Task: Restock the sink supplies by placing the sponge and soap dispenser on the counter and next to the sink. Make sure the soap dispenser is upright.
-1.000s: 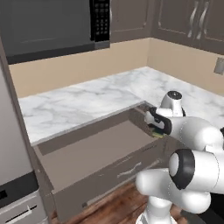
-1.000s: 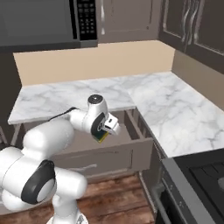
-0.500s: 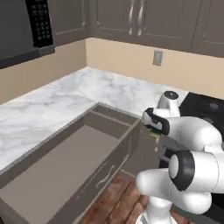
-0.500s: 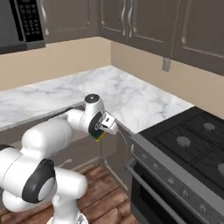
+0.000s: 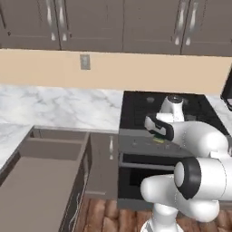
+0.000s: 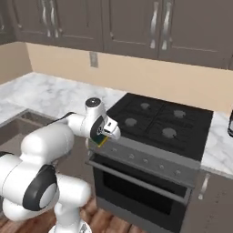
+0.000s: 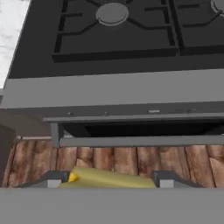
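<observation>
The claw (image 7: 105, 178) is clamped tight on the sponge (image 7: 107, 178), yellow block pinched between the two dark fingertips (image 7: 57, 178) in the hand view, and there it is again as a small yellow-green sliver under the hand in the left base view (image 5: 158, 138) and in the right base view (image 6: 101, 141). The arm holds it out in front of the stove (image 6: 157, 123), the sponge hanging just off the stove's front edge, above the oven door (image 7: 140, 131) and the wooden floor (image 7: 131, 159). Black burners (image 7: 112, 13) sit up top in the hand view, grates running across the cooktop. Off to the left of the stove lies the white marble counter (image 5: 59, 106), running along a beige wall (image 5: 136, 72) with a grey outlet (image 5: 84, 62) on it, dark cabinets (image 5: 113, 22) overhead. Down in the lower left of the left base view a drawer (image 5: 41, 181) stands pulled open, grey inside, well apart from the sponge. At the right edge of the right base view a strip of marble (image 6: 220, 145) picks up again past the stove, with something dark (image 6: 230, 123) standing on it, too cropped to tell what.
</observation>
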